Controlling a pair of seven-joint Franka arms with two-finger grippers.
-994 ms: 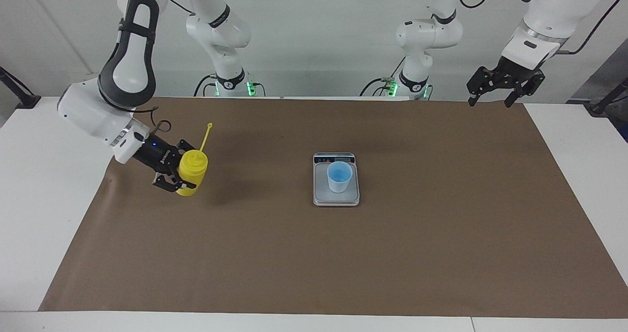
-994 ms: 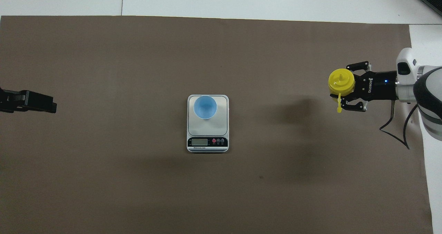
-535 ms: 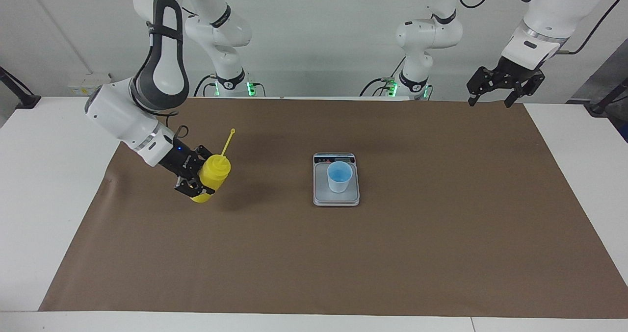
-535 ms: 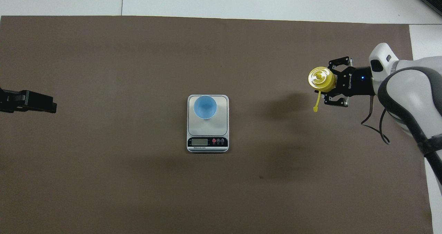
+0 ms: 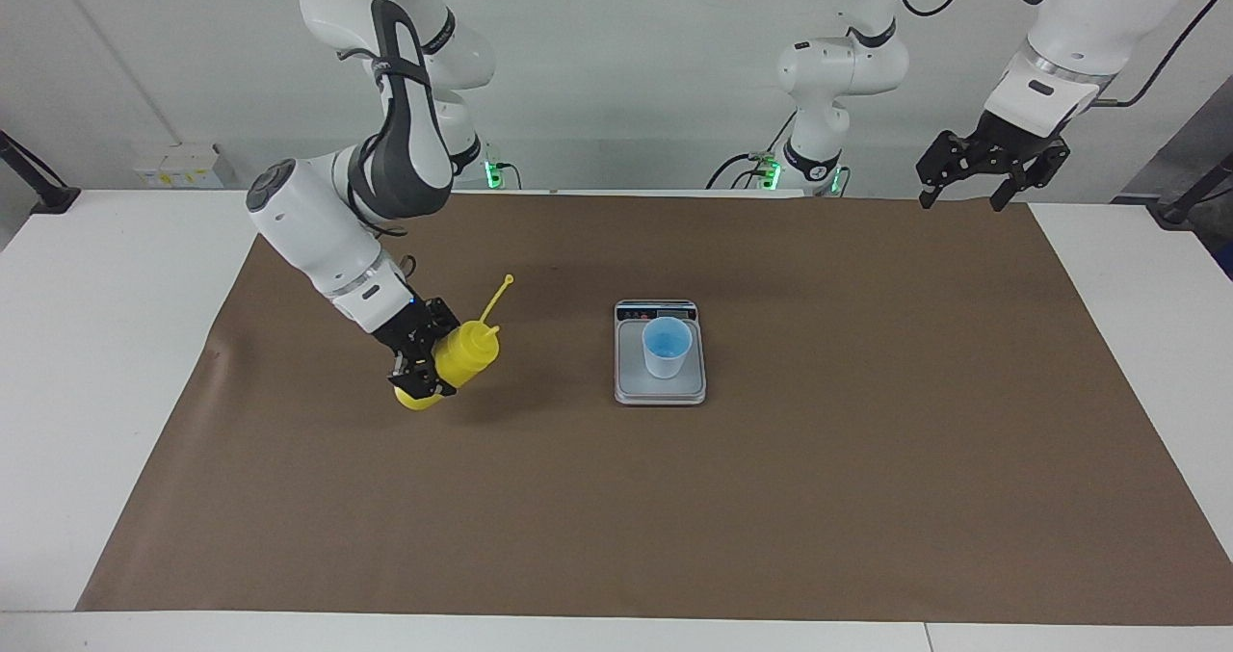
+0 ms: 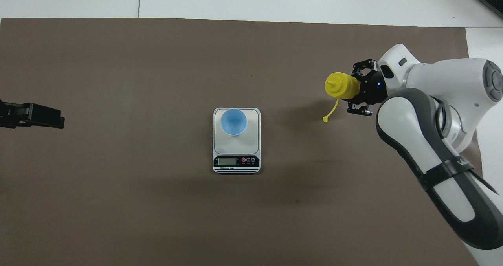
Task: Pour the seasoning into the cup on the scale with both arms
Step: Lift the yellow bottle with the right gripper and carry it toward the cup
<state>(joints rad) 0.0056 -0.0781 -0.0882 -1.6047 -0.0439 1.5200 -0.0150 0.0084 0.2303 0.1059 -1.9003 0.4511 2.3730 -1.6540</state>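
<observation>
since a second ago the right arm has swung in from its end of the table toward the middle, carrying the yellow squeeze bottle [image 5: 460, 358] with it and tipping it from nearly upright to a clear slant, while the left arm, the cup and the scale have kept their places. from the facing view, the right gripper [image 5: 424, 363] is clamped round the body of the bottle, which hangs in the air over the brown mat [image 5: 867, 498], toward the right arm's end of the table and well apart from the scale; its nozzle leans toward the scale and the thin cap tether [image 5: 496, 298] sticks up at an angle. the silver-grey kitchen scale [image 5: 660, 389] lies flat near the middle of the mat, its dark display strip on the edge nearer to the robots, and the light blue cup [image 5: 667, 346] stands upright on its weighing plate. the left gripper [image 5: 966, 195] waits in the air over the edge of the table at the left arm's end, its fingers apart and holding nothing. from the overhead view, the bottle [image 6: 340, 86] shows its nozzle pointing toward the scale, with the right gripper [image 6: 359, 97] closed on its body and the tether [image 6: 331, 111] trailing down beside it. the cup [image 6: 233, 121] sits on the part of the scale [image 6: 236, 150] farther from the robots, and the left gripper [image 6: 35, 116] shows only its black tip at the edge of the view.
</observation>
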